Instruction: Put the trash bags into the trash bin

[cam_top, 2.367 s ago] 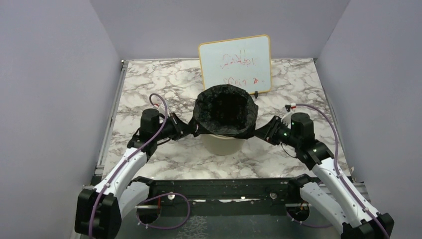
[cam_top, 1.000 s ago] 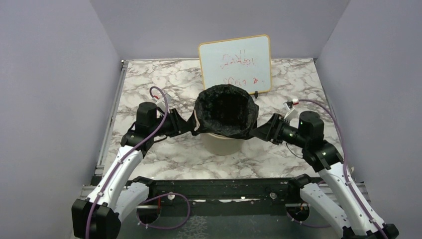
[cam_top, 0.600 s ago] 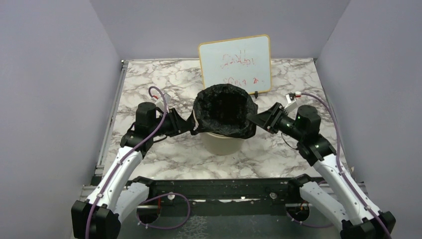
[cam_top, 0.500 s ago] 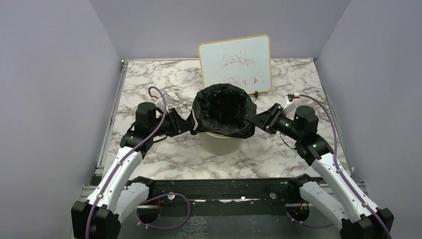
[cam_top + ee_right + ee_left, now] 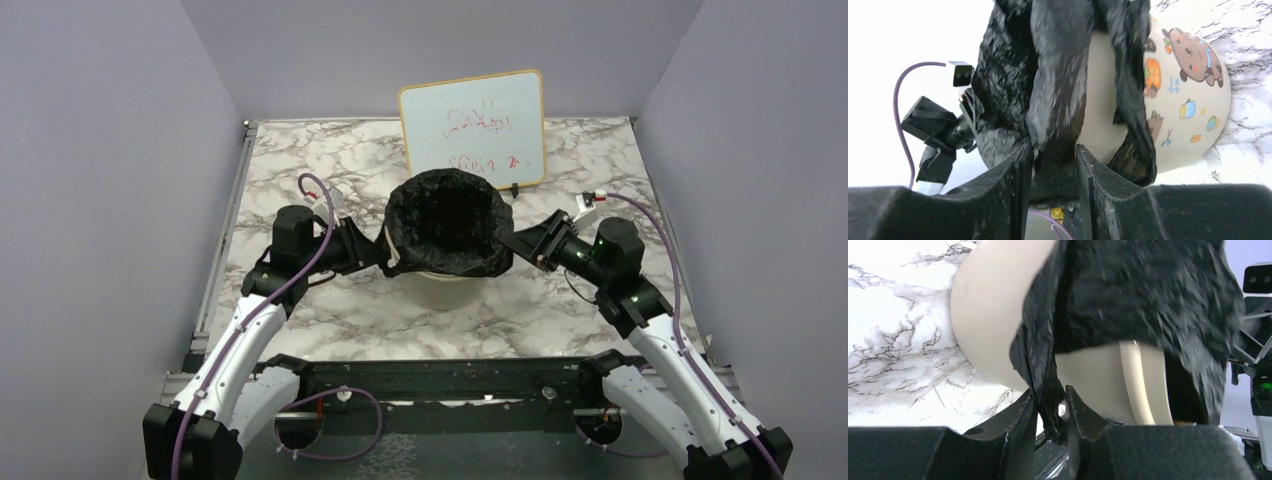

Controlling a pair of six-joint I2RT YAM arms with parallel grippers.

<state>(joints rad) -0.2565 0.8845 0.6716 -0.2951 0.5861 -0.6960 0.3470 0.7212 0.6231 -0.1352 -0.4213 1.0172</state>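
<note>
The black trash bag (image 5: 447, 225) lines the cream trash bin (image 5: 440, 288), its edge folded over the rim and hanging partway down the sides. My left gripper (image 5: 381, 258) is part open around the bag's left edge, which is pulled out into a point. In the left wrist view the gripper's fingers are around a black fold (image 5: 1045, 365) beside the bin wall (image 5: 993, 315). My right gripper (image 5: 513, 242) is part open around the bag's right edge. In the right wrist view the gripper's parted fingers are around loose plastic (image 5: 1058, 90) beside the bin (image 5: 1188, 85), which bears cartoon stickers.
A white whiteboard (image 5: 473, 128) with red writing stands just behind the bin. The marble table (image 5: 300, 170) is walled by lilac panels on three sides. A black rail (image 5: 440, 378) runs along the near edge between the arm bases.
My right gripper has moved up and back along the bin's right side, leaving the bag's edge about where it was. My left gripper has drawn slightly outward and now holds still.
</note>
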